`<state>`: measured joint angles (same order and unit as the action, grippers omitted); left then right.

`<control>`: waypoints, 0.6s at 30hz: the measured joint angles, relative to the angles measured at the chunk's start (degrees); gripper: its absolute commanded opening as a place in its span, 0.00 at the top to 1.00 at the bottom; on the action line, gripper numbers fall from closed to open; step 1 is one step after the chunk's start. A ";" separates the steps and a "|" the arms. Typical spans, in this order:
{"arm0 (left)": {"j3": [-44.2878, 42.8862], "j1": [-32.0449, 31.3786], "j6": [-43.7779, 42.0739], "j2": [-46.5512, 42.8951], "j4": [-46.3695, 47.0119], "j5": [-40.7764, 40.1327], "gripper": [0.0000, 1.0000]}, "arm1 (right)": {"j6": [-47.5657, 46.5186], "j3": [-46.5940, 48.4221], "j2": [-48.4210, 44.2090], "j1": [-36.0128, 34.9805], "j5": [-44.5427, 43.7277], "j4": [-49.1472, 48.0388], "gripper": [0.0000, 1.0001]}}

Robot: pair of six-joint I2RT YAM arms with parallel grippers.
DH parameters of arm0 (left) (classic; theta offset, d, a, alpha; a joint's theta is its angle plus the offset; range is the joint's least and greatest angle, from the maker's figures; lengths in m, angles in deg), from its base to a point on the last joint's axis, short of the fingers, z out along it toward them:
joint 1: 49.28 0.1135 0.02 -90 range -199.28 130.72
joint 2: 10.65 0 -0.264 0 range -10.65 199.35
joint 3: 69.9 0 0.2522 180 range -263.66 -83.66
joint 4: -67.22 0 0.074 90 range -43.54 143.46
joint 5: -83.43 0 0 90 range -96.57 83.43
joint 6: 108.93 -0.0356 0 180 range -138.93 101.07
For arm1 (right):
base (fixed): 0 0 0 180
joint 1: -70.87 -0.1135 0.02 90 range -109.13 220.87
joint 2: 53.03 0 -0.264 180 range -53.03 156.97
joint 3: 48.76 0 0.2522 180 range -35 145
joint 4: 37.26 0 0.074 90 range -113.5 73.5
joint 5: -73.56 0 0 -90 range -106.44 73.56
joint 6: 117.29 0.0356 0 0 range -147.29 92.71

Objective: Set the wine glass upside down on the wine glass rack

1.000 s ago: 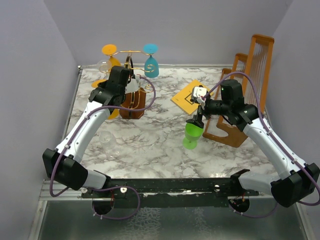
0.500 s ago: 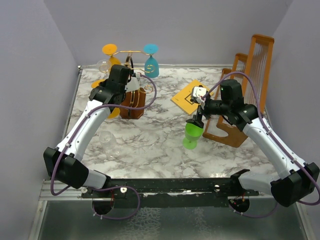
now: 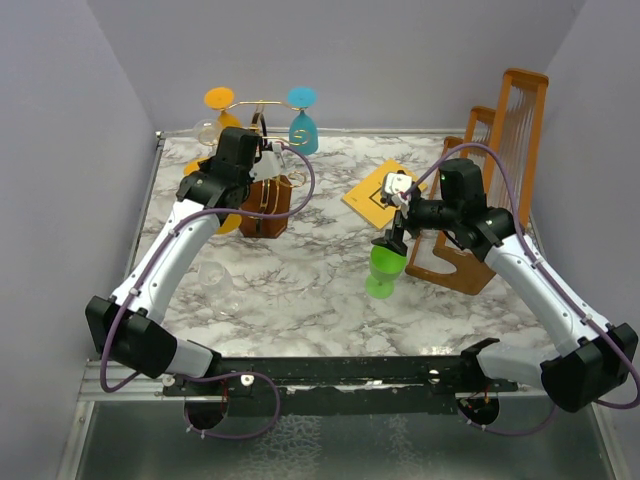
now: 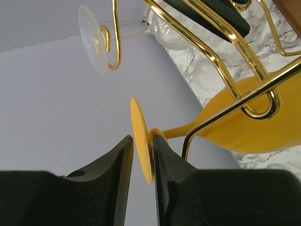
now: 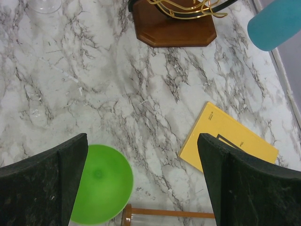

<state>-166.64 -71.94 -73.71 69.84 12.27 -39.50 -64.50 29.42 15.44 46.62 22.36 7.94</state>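
Note:
The gold wire rack on a dark wooden base stands at the back left. An orange wine glass hangs bowl-down, its stem in a wire hook. My left gripper straddles its foot disc, jaws slightly apart. The disc touches one finger and a thin gap shows at the other. A clear glass and a blue glass hang on the rack too. My right gripper is wide open and empty just above an upright green glass, which also shows in the right wrist view.
A clear glass stands upright on the marble near the left arm. A yellow book lies mid-table. Tall orange-brown wooden frames stand at the right, close behind my right arm. Another orange foot tops the rack.
My left gripper has shifted very slightly to the right at the rack. The right arm and the green glass have not moved.

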 measured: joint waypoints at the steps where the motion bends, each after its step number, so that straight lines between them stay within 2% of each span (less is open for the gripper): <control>1: -0.15 0.00 0.09 -0.09 -0.02 0.33 0.70 | -0.02 0.00 0.07 0.00 -0.02 0.00 0.00; 12: -2.34 -0.46 2.47 -1.14 -2.51 6.45 0.60 | -0.02 0.00 0.24 0.00 -0.17 -0.02 0.00; 18: -3.58 -0.55 5.01 -3.48 -4.55 11.72 0.51 | -0.02 0.00 0.24 0.00 -0.17 -0.02 0.00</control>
<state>-170.22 -72.49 -68.71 66.36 7.72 -27.78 -64.52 29.42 15.68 46.62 22.19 7.92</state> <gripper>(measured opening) 0.446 0.997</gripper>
